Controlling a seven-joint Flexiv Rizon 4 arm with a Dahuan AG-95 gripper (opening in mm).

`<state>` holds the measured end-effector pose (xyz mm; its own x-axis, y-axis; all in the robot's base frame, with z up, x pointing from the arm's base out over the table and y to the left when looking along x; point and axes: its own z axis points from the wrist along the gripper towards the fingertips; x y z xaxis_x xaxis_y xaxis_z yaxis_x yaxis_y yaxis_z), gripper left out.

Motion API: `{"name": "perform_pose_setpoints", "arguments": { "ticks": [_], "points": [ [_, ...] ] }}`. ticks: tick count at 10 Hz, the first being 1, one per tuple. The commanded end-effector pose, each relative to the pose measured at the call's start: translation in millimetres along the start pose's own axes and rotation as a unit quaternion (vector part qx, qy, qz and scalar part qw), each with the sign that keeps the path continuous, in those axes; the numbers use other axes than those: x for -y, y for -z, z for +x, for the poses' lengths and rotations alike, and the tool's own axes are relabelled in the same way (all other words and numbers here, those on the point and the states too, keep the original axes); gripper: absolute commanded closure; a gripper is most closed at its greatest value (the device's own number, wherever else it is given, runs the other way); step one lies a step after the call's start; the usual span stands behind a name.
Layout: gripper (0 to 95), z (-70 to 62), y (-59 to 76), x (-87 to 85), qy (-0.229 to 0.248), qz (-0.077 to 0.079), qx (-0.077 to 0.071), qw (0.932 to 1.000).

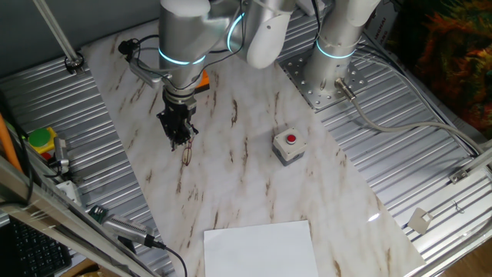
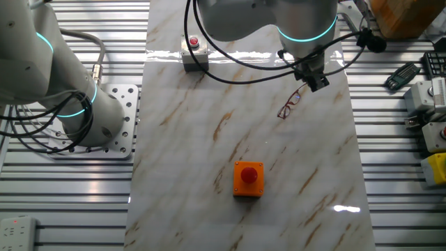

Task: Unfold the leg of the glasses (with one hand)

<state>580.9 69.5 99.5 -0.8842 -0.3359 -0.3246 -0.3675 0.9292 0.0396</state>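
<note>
The thin reddish-brown wire glasses (image 2: 289,106) lie on the marbled counter (image 2: 244,125), just under the black gripper (image 2: 315,79). Whether its jaws pinch the leg (image 1: 187,156) I cannot tell; it hovers low, presumably to swing the hinge.

You're working over bare marble table (image 2: 209,209) around the glasses (image 2: 289,106). The grey box (image 2: 194,54) and orange box (image 2: 248,179) are sitting well apart from them; only the gripper (image 2: 317,80) is crowding them.
</note>
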Motion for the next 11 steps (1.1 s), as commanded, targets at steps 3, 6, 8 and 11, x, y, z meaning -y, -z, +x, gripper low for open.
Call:
{"name": "perform_pose_setpoints", "arguments": {
  "ticks": [3, 6, 8, 11],
  "points": [
    [95.0, -0.2, 2.1, -0.7, 0.004, -0.007, 0.017, 0.9998],
    [95.0, -0.4, 2.8, -0.8, 0.005, -0.016, 0.036, 0.9992],
    [95.0, -0.8, 4.8, -1.2, 0.004, -0.018, 0.043, 0.9989],
    [95.0, -1.0, 5.7, -1.4, 0.006, -0.020, 0.041, 0.9989]
  ]
}}
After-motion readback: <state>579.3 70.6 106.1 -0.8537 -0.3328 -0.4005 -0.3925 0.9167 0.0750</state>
